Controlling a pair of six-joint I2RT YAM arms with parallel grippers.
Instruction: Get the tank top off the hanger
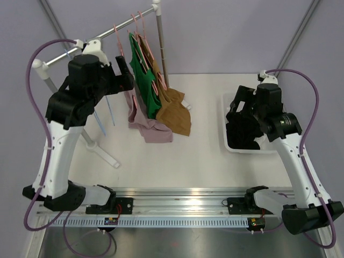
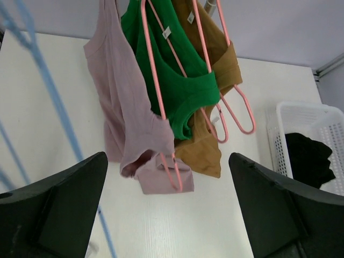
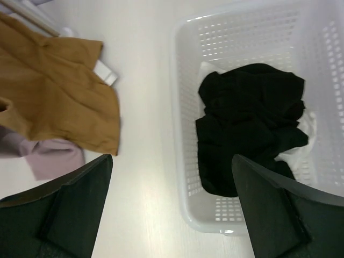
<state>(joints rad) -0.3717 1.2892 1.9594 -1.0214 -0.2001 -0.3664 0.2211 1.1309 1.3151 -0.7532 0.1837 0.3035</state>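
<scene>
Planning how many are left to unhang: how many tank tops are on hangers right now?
3, hanging side by side: mauve tank top at the left, green tank top in the middle, brown tank top at the right. Another could be hidden behind them.

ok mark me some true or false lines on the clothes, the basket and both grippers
1. The black crumpled garment lies in the white perforated plastic basket. True.
2. The green tank top lies flat on the table. False: it hangs between the mauve tank top and the brown tank top.
3. The right gripper is shut on the black garment. False: it is open and empty above the basket.
4. The left gripper is open and empty. True.
</scene>
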